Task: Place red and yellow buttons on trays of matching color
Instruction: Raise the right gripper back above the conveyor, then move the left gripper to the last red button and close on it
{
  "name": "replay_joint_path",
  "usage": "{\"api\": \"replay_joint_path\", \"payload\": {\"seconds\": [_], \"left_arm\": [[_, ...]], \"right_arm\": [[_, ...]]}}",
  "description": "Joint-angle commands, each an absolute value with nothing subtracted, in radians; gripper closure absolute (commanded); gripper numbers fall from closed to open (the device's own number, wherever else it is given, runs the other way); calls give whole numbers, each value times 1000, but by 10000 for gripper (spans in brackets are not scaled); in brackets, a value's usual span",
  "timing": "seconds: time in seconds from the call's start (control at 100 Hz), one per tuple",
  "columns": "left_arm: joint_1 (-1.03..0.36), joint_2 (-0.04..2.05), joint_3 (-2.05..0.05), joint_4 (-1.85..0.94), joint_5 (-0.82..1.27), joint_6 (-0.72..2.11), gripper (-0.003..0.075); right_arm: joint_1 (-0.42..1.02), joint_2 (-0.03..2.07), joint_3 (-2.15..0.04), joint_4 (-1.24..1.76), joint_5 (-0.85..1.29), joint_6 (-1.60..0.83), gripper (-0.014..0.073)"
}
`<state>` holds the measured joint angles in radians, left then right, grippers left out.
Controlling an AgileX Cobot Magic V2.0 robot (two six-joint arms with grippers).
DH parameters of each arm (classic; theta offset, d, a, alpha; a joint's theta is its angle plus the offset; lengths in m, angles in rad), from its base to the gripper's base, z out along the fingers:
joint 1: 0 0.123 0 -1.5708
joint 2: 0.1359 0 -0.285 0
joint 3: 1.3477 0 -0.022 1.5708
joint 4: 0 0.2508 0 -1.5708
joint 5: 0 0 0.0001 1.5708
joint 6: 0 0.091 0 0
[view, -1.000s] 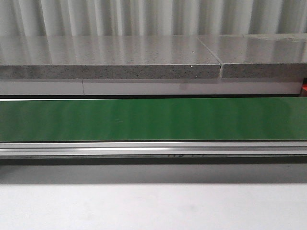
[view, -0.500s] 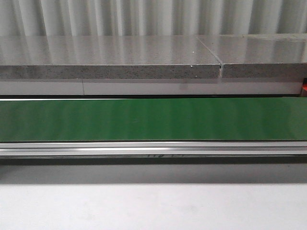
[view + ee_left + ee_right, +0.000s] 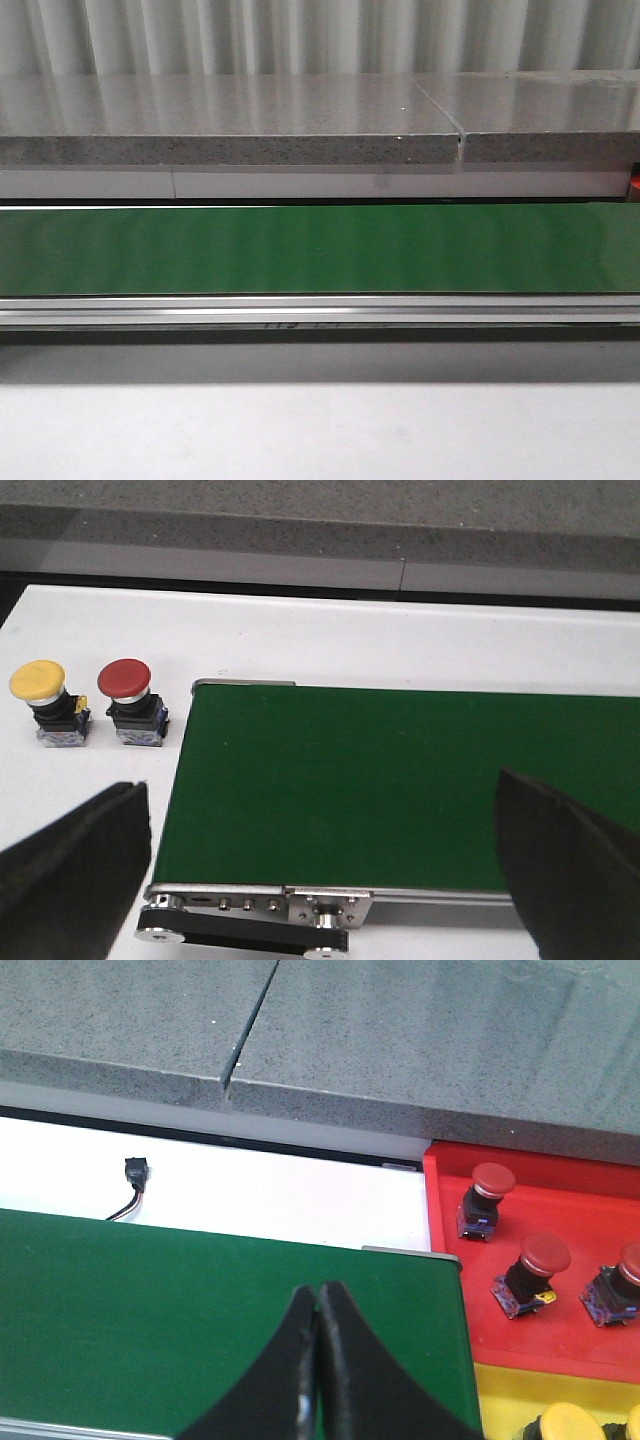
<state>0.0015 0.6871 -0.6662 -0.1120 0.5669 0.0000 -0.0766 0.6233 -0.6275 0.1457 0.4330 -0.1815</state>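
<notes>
Front view first: honestly not much going on. The green conveyor belt (image 3: 320,248) fills the middle band with nothing riding on it, grey stone counter (image 3: 230,125) behind it at 12 o'clock, white table (image 3: 320,430) toward 6. Compared with the shots from a second ago, the only thing I can spot is the small dark marking on the metal side rail (image 3: 320,312) sliding leftward, so my guess is the belt is running. No arms or buttons show up here.

Left wrist view: the left gripper (image 3: 320,870) has its jaws spread wide apart, holding nothing, hanging over the end of the belt. Off the belt's end on the white table sit a yellow button (image 3: 40,700) and a red button (image 3: 128,698), side by side, upright, red one closer to the belt. From the belt's centre they're at about 10 o'clock. Neither is on a tray yet.

Right wrist view: the right gripper (image 3: 318,1360) has its jaws pressed together, nothing between them, over the other end of the belt. At 3 o'clock is the red tray (image 3: 560,1185) with three red buttons already in it, and at 5 o'clock the yellow tray (image 3: 500,1400) with bits of yellow buttons peeking in at the edge.

So my read: belt moving but empty, two buttons still waiting by the left arm.
</notes>
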Motion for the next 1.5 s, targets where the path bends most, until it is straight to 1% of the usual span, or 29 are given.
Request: {"api": "replay_joint_path", "payload": {"seconds": [0.0, 0.31, 0.5, 0.7, 0.97, 1.2, 1.49], "left_arm": [[29, 751, -741, -114, 479, -46, 68], [212, 1082, -946, -160, 479, -69, 68], [269, 1280, -1046, -191, 481, -69, 68], [280, 1456, -1127, -191, 483, -69, 68], [280, 1631, -1211, -191, 450, -72, 68], [280, 1733, -1272, -189, 445, -89, 68], [282, 1810, -1282, -189, 384, -107, 68]], "right_arm": [[-76, 619, -652, 150, 360, -190, 662], [-76, 619, -652, 150, 359, -190, 662], [-76, 619, -652, 150, 359, -190, 662], [-76, 619, -652, 150, 359, -190, 662], [-76, 619, -652, 150, 359, -190, 662], [-76, 619, -652, 150, 359, -190, 662], [-76, 619, -652, 150, 358, -190, 662]]}}
